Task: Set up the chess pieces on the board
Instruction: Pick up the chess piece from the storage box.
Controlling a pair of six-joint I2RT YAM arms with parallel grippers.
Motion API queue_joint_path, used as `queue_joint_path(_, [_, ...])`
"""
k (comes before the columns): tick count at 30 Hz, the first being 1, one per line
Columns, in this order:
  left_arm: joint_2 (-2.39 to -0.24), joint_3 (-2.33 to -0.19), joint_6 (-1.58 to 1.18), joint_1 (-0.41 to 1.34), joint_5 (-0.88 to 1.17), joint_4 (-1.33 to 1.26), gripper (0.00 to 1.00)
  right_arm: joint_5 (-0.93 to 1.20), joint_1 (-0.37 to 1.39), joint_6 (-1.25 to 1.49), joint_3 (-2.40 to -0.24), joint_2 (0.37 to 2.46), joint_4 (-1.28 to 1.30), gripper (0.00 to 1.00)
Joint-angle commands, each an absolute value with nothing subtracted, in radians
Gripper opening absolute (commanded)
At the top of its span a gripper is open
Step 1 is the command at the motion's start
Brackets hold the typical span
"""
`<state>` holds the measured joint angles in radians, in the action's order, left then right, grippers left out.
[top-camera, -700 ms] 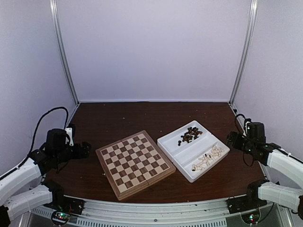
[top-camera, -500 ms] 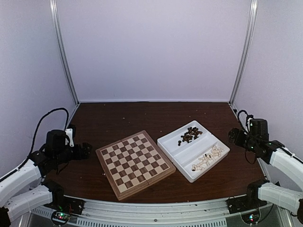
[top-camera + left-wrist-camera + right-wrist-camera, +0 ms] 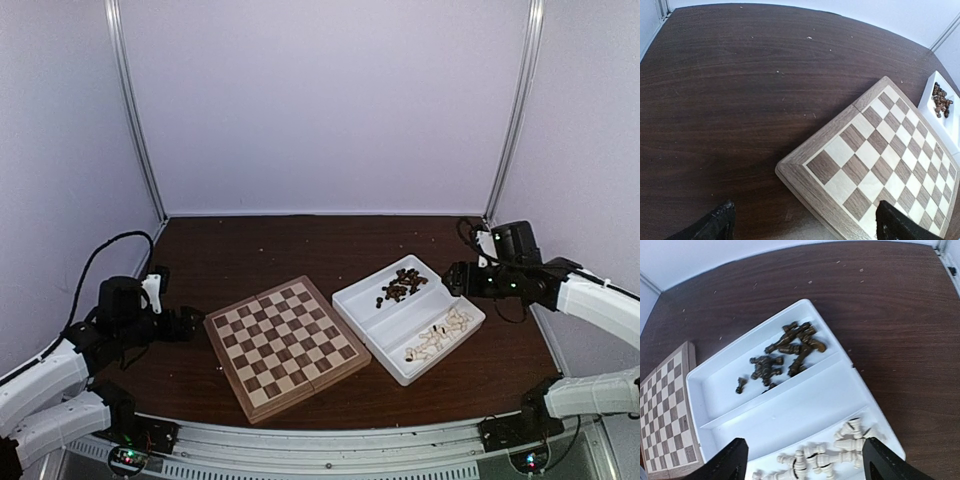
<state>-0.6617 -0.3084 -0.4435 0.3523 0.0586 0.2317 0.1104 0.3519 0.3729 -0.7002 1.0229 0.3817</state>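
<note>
nothing of the setup is seen to be done: every square of the chessboard (image 3: 283, 346) is bare, and no piece is held. the dark chess pieces (image 3: 785, 357) are heaped in the compartment of the white tray (image 3: 805, 405) that lies farther ahead of the right hand (image 3: 810, 460). one small piece is set a little apart from the heap, toward the board side. the cream pieces (image 3: 825, 455) are piled in the other compartment, right beneath that hand. its fingers (image 3: 735, 457) are spread wide with nothing between them, poised over the tray. the left hand (image 3: 805, 227) is likewise spread open and empty, low over the surface (image 3: 300, 245), with a corner of the board just ahead of it. both colours are judged still to be picked, carried to the board beside the tray and stood upright on their squares. a first pick from the tray is taken to be the step in hand.
</note>
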Motion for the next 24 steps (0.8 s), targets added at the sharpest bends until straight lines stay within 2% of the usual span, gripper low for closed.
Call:
queue_joint_path(1, [-0.665, -0.304, -0.419, 0.350, 0.104, 0.171, 0.98, 0.093, 0.445, 0.359, -0.798, 1.149, 0.403, 0.79])
queue_joint_path(9, [-0.652, -0.303, -0.416, 0.350, 0.102, 0.178, 0.98, 0.127, 0.497, 0.325, -1.021, 1.430, 0.486, 0.72])
queue_joint_path(24, [-0.670, -0.305, -0.411, 0.350, 0.110, 0.169, 0.98, 0.200, 0.498, 0.310, -1.192, 1.700, 0.499, 0.53])
